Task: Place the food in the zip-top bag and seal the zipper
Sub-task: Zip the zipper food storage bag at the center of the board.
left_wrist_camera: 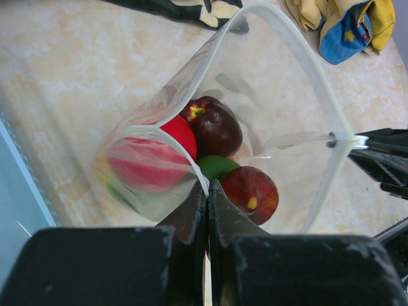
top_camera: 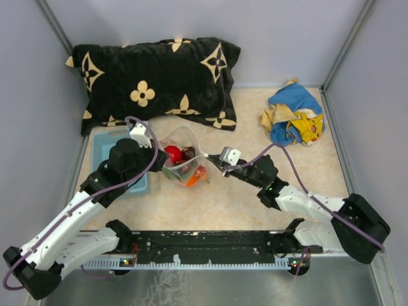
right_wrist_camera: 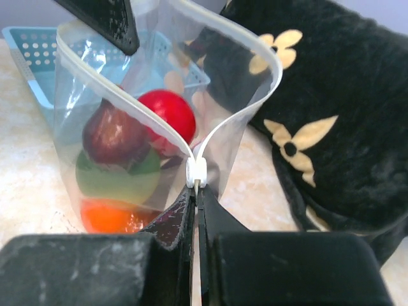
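Right wrist view showed my right gripper [right_wrist_camera: 197, 194] clenched on the zipper [right_wrist_camera: 196, 172], left gripper [right_wrist_camera: 124, 41] upper left pinching the bag [right_wrist_camera: 236, 108] rim; I feared uneven tugging spilling the food [right_wrist_camera: 169, 111].

You see a zip-top bag [left_wrist_camera: 280, 95] of clear, glossy, faintly creased plastic, its zipper [left_wrist_camera: 317, 67] a smooth milky strip. The food [left_wrist_camera: 217, 127] inside looks smooth and shiny, like hard plastic. The pillow [right_wrist_camera: 344, 115] is black plush, the cloth [top_camera: 294, 118] soft crumpled fabric, the basket [right_wrist_camera: 29, 48] pale blue perforated plastic, the surface [left_wrist_camera: 76, 64] matt marbled beige.
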Robot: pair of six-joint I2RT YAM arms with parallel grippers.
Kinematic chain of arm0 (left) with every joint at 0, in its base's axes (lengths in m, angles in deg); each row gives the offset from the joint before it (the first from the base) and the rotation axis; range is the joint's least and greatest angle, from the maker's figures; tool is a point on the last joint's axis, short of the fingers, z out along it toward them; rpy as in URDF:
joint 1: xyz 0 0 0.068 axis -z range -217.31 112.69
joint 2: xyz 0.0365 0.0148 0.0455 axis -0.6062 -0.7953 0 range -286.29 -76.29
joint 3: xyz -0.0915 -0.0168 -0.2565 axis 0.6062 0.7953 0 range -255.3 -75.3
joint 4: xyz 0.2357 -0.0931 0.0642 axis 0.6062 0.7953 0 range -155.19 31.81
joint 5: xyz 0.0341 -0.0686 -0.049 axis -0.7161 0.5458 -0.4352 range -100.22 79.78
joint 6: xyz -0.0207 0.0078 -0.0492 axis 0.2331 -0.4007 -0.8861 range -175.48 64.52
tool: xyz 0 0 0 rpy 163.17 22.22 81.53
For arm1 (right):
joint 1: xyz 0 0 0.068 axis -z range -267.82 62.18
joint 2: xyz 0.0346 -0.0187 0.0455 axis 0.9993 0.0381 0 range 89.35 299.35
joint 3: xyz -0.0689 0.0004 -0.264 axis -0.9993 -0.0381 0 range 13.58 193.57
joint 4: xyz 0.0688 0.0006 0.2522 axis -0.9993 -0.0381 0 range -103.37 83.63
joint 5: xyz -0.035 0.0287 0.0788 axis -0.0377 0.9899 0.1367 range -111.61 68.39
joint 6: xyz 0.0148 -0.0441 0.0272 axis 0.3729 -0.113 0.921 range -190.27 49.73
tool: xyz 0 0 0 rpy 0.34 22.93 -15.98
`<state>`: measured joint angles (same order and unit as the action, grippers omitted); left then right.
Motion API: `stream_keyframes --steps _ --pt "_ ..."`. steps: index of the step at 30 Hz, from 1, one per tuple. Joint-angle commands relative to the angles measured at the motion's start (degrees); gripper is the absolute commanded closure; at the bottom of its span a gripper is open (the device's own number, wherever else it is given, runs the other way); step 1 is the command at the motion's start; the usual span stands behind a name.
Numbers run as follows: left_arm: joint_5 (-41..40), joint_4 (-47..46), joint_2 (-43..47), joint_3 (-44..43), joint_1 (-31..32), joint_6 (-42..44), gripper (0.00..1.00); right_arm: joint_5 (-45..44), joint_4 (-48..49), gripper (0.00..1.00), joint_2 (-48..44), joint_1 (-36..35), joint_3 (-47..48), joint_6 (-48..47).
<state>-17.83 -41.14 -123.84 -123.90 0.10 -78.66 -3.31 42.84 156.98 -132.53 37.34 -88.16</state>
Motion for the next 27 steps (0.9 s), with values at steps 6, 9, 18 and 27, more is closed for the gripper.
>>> stream_keyframes --steps 6,9,18,27 --pt "-5.8 0.3 1.2 -2.2 0.0 5.1 0.9 0.1 -21.2 1.0 -7.4 0.8 10.6 -7.7" --pt "-6.5 0.7 1.2 -3.6 0.0 8.1 0.8 -0.1 -24.2 1.0 -8.2 0.8 12.2 -8.2" --pt "5.0 -5.7 0.7 -8.7 0.0 23.1 0.47 0.0 -28.6 1.0 -8.6 0.8 14.8 -7.9" --pt "28.6 -7.9 -11.2 -17.0 0.1 35.0 0.25 1.1 -32.1 1.0 -8.7 0.9 18.2 -7.9"
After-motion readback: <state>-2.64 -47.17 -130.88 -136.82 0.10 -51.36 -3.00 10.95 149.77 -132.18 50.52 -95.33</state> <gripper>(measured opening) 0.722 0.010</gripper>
